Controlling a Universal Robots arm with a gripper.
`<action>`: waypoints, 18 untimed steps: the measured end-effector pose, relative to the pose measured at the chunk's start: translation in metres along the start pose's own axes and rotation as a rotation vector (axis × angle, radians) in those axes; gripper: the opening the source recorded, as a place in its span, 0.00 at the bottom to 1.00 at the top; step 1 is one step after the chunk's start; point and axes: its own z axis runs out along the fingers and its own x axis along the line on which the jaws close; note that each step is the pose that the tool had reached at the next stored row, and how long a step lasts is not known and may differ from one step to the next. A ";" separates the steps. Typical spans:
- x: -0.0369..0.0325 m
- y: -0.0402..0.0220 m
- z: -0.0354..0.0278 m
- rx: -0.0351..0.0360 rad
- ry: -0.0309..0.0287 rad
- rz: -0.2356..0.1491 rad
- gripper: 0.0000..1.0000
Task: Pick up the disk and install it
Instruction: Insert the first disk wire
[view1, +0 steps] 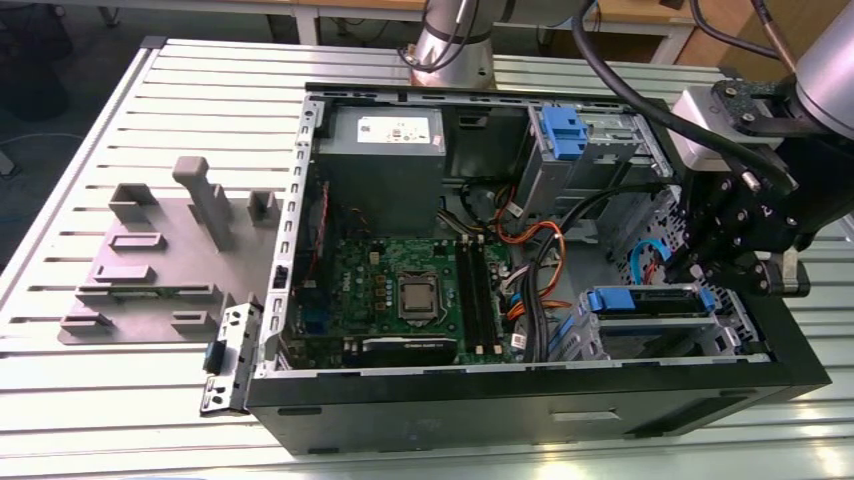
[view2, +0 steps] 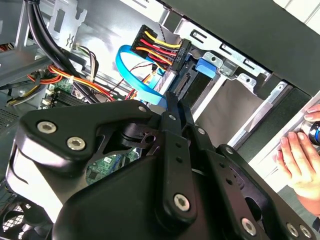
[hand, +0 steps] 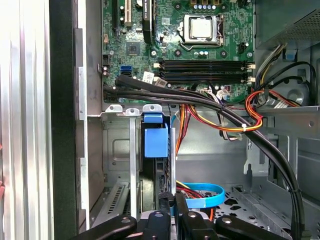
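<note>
Open PC case (view1: 534, 415) lies on its side on the slatted table (view1: 200, 90). I've got the gripper (view1: 701, 268) down inside it at the exterior view's right, by the lower drive cage (view1: 731, 338). The disk (view1: 641, 300) sits in that cage, and I judge it seated or close to it; in the first wrist view I see it edge-on, its blue carrier tab (hand: 155, 142) towards the motherboard (hand: 200, 45). In both wrist views the gripper fingertips (view2: 172, 107) look pressed together with nothing between them, the gripper (hand: 171, 196) pointing at the disk's connector end (view2: 186, 82), close by, but I cannot tell if it touches. A blue flat data cable (view2: 135, 75) loops just beside the fingers, and a power plug with red, yellow and black wires (view2: 160, 47) is right there too. A person's hand (view2: 300, 155) rests at the table's outer edge.

Handling, my judgement: the disk is rigid and fairly heavy for its size, with smooth metal faces that slip, and it is shock-sensitive, so no knocks. The plastic carrier flexes a little. Best hold is across the long side rails or by the blue tab, never on the connector pins or the labelled face.
</note>
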 end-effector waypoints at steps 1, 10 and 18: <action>0.0001 0.0000 0.0003 0.0000 0.0000 0.000 0.16; 0.0012 0.0000 0.0014 0.0000 -0.0002 0.000 0.16; 0.0042 -0.0001 0.0025 0.0000 -0.0002 0.000 0.16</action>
